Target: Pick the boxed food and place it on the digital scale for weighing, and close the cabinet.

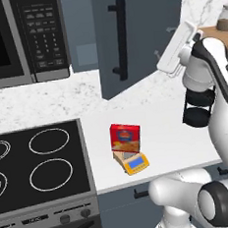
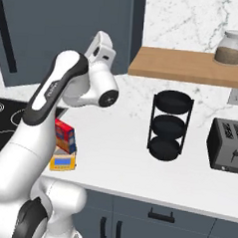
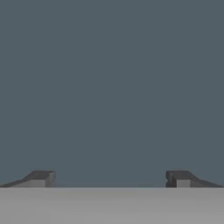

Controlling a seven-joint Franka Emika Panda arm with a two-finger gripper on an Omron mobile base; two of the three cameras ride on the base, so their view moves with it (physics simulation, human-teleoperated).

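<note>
The boxed food (image 1: 125, 137), a red carton, stands upright on the digital scale (image 1: 134, 163) near the counter's front edge; from the right base they show as boxed food (image 2: 65, 136) and yellow scale (image 2: 63, 162) behind my arm. The slate-blue cabinet (image 1: 143, 34) door hangs partly open, with its black bar handle (image 1: 121, 38) facing me. My gripper (image 1: 163, 42) is raised at the door's right part, well above the box. In the hand view the gripper (image 3: 109, 178) is open and empty, and the door's flat face lies close in front of it.
A black microwave (image 1: 19, 36) hangs left of the cabinet above the stove (image 1: 37, 168). To the right are a wooden shelf (image 2: 189, 65) with a jar (image 2: 231, 48), a black three-tier rack (image 2: 168, 125) and a toaster (image 2: 229, 145).
</note>
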